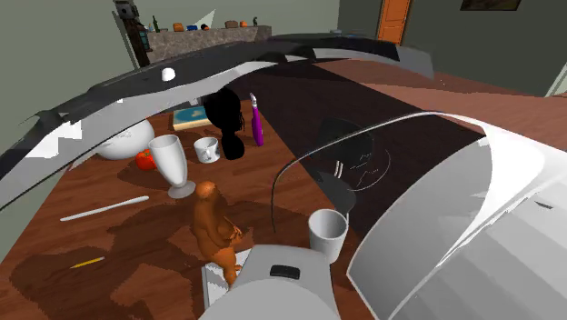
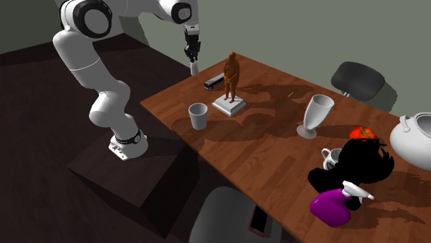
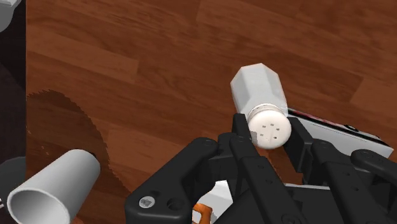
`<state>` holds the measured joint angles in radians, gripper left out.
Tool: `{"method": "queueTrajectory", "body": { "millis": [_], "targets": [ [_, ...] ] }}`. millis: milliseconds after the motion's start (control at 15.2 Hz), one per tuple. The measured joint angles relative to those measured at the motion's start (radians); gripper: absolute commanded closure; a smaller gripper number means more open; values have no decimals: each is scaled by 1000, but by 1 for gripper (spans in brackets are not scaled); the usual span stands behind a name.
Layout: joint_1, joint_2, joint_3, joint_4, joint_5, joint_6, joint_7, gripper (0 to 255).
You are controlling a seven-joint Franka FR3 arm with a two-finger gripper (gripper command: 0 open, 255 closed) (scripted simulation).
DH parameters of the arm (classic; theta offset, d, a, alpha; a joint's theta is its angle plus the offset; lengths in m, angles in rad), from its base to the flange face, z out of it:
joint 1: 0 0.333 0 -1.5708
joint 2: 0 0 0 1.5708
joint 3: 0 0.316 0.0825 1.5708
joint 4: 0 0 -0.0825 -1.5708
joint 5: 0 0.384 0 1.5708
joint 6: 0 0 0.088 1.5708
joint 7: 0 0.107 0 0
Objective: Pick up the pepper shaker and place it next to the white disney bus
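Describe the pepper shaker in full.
The pepper shaker is plain white, with a faceted body and a round cap pierced by small holes. The claw is shut on it near the cap, one black finger on each side. It hangs upright above the wooden table, apparently touching nothing else.

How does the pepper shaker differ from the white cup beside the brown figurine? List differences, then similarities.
The pepper shaker is clasped in the claw; the white cup stands free on the table. The shaker's top is closed, with small holes; the cup's is open. The shaker is faceted; the cup round. Both are white.
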<state>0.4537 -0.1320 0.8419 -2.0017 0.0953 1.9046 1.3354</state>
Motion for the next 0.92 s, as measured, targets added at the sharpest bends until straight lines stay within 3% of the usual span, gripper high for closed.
{"method": "queueTrajectory", "body": {
  "millis": [924],
  "targets": [
    [2, 74, 27, -132, -53, 183, 44, 255]
  ]
}}
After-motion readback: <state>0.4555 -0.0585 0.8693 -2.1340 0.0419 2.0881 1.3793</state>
